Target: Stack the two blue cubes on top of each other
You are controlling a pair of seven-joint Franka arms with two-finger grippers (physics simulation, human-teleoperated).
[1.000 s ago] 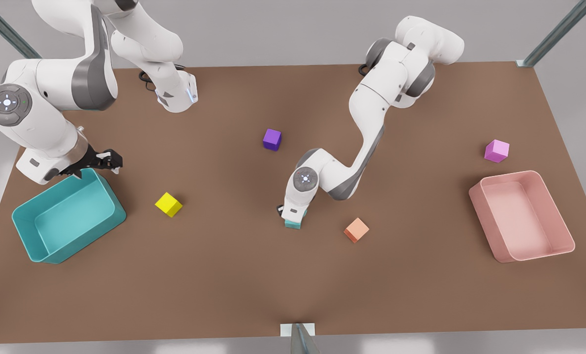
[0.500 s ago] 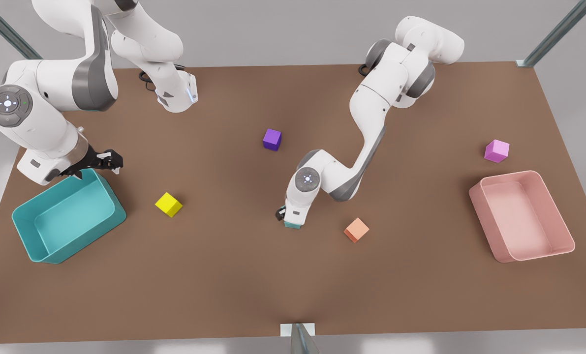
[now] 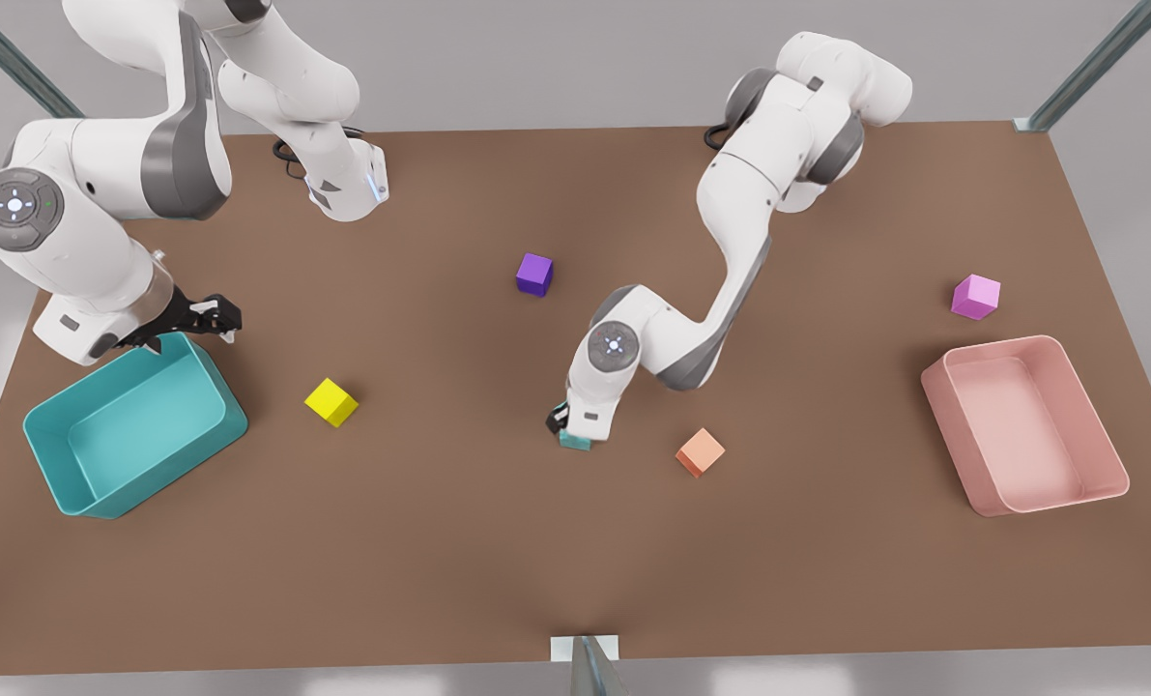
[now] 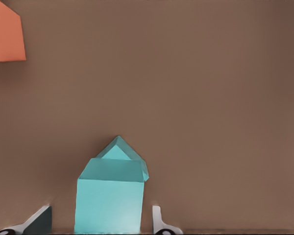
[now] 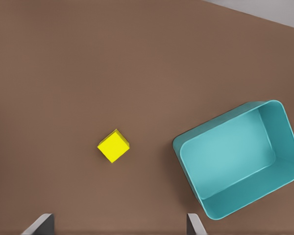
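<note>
Near the middle of the counter (image 3: 826, 580), your left end effector (image 3: 571, 432) was down over the two blue cubes, its fingers (image 4: 159, 223) parted and standing on either side of the upper cube (image 4: 110, 200) with a sliver of counter showing on each side, so it gripped nothing. In the left wrist view the lower cube (image 4: 118, 151) peeked out from behind the upper one, turned at an angle to it, so only one corner showed; the two looked to be sitting one on the other, though how squarely the top one was seated could not be read. By that reading the placing was done and the step in hand was the release and retreat. To do it well, you would have wanted the fingers kept evenly spread and the wrist lifted straight up, with no sideways drift or twist, since a brush against one face could have slid the upper cube off its skewed base. The orange cube (image 3: 699, 451) lay near on the front view's right, so a vertical exit also kept clear of it. Your right end effector (image 3: 210, 317) waited wide apart near the teal bin (image 3: 72, 483), with the yellow cube (image 3: 330, 401) beside the bin, well apart from the stack.
</note>
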